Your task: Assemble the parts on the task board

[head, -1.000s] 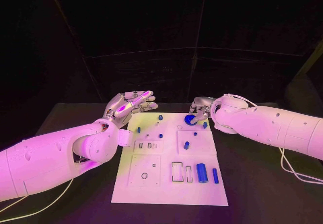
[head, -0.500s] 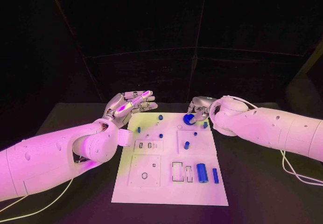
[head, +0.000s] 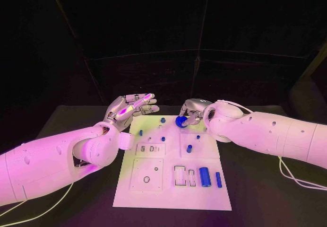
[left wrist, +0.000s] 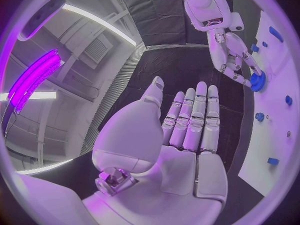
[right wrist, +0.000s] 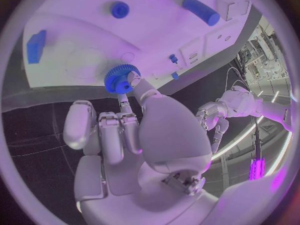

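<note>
My right hand (head: 193, 110) is pinching the blue gear (head: 181, 121) in its fingers (right wrist: 128, 106) over the far end of the task board (head: 170, 189), probably just clear of it. My left hand (head: 129, 108) is hovering beside the board's far left corner, palm facing sideways, fingers (left wrist: 194, 117) straight and holding nothing.

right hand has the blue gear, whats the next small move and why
Probably carry the blue gear further left over the task board, toward the small blue part at the far end. The right hand pinches it over the board's far end, with a faint round outline on the board close by in the right wrist view. The left hand is open, off to the side.
</note>
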You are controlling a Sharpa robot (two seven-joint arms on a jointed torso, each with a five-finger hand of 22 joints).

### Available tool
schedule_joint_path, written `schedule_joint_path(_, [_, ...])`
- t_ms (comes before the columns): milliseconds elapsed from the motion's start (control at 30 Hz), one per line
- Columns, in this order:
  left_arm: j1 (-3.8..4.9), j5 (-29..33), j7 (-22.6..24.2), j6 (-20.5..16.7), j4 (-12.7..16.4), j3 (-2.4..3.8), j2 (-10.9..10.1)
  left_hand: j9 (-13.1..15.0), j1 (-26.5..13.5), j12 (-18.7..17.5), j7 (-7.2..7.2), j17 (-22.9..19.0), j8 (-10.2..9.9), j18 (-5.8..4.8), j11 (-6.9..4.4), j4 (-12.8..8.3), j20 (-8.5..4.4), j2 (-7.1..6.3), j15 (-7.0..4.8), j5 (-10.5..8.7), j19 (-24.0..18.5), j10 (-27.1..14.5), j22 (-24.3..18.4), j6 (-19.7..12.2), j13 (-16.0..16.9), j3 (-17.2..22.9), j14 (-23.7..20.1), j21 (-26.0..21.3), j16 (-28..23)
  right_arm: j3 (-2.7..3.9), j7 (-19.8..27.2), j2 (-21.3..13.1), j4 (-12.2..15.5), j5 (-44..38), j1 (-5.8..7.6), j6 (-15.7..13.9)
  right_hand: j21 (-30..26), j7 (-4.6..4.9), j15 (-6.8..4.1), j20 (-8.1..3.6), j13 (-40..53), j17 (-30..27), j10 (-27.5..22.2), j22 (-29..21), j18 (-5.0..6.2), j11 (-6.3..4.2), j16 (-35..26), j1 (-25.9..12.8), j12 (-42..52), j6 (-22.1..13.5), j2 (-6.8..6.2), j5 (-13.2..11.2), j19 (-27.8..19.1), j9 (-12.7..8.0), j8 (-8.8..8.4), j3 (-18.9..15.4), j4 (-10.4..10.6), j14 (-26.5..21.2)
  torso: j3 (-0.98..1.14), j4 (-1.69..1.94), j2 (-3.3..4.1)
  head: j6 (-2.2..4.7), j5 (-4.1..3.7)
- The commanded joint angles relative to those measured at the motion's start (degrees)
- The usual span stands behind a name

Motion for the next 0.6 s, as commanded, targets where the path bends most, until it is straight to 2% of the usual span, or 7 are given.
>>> schedule_joint_path(33, [0.10,-0.04,0.18,0.59,0.21,0.04,-0.02,-0.05,0.05,-0.15,0.23,0.06,-0.03,0.81,0.05,-0.27,-0.12,0.34,0.03,-0.14,0.46,0.06,-0.04,0.10,-0.05,0.07,0.38,-0.29,-0.34,0.05,-0.34,1.38,-0.14,-4.11,0.14,-2.70,0.30,-1.49,-0.38,-0.09,11.73,14.48,3.94,0.10,-0.51,-0.25,0.14,-0.49,0.16,3.01,-0.28,0.33,0.28,0.12,-0.44,0.91,0.46,5.73,0.01,0.02,0.05,0.03,0.23])
schedule_joint_path(67, [0.11,-0.04,0.19,0.59,0.25,0.05,-0.02,-0.05,0.05,-0.15,0.23,0.06,-0.03,0.81,0.05,-0.27,-0.12,0.34,0.03,-0.14,0.46,0.06,-0.04,0.10,-0.05,0.07,0.38,-0.29,-0.34,0.05,-0.32,2.26,-0.32,-5.08,0.14,-2.77,0.30,-1.49,-0.38,-0.10,11.73,14.49,3.94,0.10,-0.51,-0.25,0.14,-0.49,0.16,3.01,-0.29,0.33,0.28,0.12,-0.44,0.92,0.45,5.73,-0.06,0.12,0.09,0.02,0.27])
schedule_joint_path(233, [0.12,-0.04,0.22,0.58,0.31,0.05,0.01,-0.05,0.05,-0.15,0.23,0.06,-0.03,0.81,0.05,-0.27,-0.12,0.34,0.03,-0.14,0.46,0.06,-0.04,0.10,-0.05,0.07,0.38,-0.29,-0.34,0.05,-0.27,4.35,-0.72,-6.73,-0.04,-2.76,0.36,-1.48,-0.38,-0.10,11.68,14.49,3.91,0.29,-0.54,-0.24,0.14,-0.51,0.11,3.05,-0.29,0.35,0.37,0.09,-0.55,1.22,0.31,5.73,0.04,-0.11,0.06,-0.20,0.69])
schedule_joint_path(333, [0.14,-0.04,0.24,0.56,0.35,0.05,0.02,-0.05,0.05,-0.15,0.23,0.06,-0.03,0.81,0.05,-0.27,-0.12,0.34,0.03,-0.14,0.46,0.06,-0.04,0.10,-0.05,0.07,0.38,-0.29,-0.34,0.05,-0.24,5.57,-1.15,-7.19,-0.30,-2.43,0.36,-1.48,-0.38,-0.10,11.68,14.49,3.91,0.29,-0.54,-0.24,0.14,-0.51,0.11,3.05,-0.29,0.35,0.37,0.09,-0.55,1.22,0.31,5.73,-0.01,-0.07,0.11,-0.23,0.77])
schedule_joint_path(600, [0.26,-0.04,0.24,0.56,0.39,0.05,0.05,-0.06,0.05,-0.18,0.26,0.07,-0.06,0.80,0.08,-0.30,-0.11,0.36,0.04,-0.14,0.47,0.02,-0.04,0.07,-0.06,0.06,0.38,-0.34,-0.38,0.06,-0.13,7.88,-2.72,-7.53,-1.12,-1.62,0.42,-1.46,-0.38,-0.10,11.64,14.40,3.88,0.50,-0.58,-0.23,0.12,-0.55,0.08,3.05,-0.31,0.34,0.47,0.07,-0.61,1.33,0.26,5.71,0.07,-0.16,0.10,-0.64,1.15])
